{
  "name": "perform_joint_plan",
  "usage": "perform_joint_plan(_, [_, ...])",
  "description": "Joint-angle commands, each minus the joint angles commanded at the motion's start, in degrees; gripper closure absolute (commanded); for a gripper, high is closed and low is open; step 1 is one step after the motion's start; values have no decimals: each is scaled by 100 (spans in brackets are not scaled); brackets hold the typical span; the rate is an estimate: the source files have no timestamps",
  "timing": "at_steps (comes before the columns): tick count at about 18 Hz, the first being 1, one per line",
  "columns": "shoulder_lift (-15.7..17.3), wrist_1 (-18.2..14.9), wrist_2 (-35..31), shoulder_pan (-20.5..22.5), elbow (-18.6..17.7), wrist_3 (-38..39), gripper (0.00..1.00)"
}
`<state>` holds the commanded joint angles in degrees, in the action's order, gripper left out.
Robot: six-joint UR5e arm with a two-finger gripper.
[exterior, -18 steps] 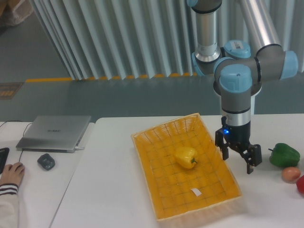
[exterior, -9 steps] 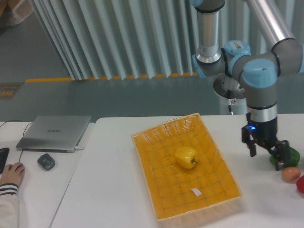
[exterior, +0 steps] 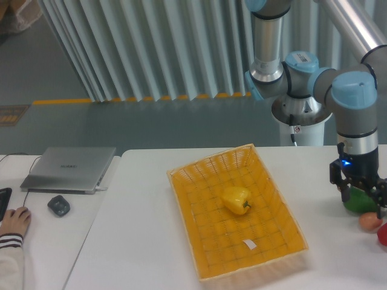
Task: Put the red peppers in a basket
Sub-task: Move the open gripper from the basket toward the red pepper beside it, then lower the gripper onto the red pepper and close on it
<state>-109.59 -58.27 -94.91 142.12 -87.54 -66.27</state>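
Only a sliver of the red pepper (exterior: 383, 234) shows, cut off by the right edge of the view on the white table. The yellow-orange woven basket (exterior: 272, 181) lies in the middle of the table with a yellow pepper (exterior: 236, 199) inside it. My gripper (exterior: 363, 197) hangs open over the right side of the table, well right of the basket, in front of a green pepper (exterior: 358, 202) and up-left of the red pepper. Nothing is between its fingers.
An orange-red round fruit (exterior: 370, 222) sits between the green pepper and the red one. A small white tag (exterior: 249, 244) lies in the basket. On the left desk are a closed laptop (exterior: 69, 168), a mouse (exterior: 58, 205) and a person's hand (exterior: 13, 222).
The arm has swung right, carrying the open gripper from the basket's right rim to above the green pepper. Basket and yellow pepper have not moved.
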Motion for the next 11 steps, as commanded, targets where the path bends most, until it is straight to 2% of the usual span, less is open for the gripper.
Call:
perform_joint_plan(3, [-167,-9,-325,9,131,-105,0])
perform_joint_plan(6, [-176,0,-326,88,141,-271,0])
perform_joint_plan(11, [-282,-9,-537,123,149,-1256,0])
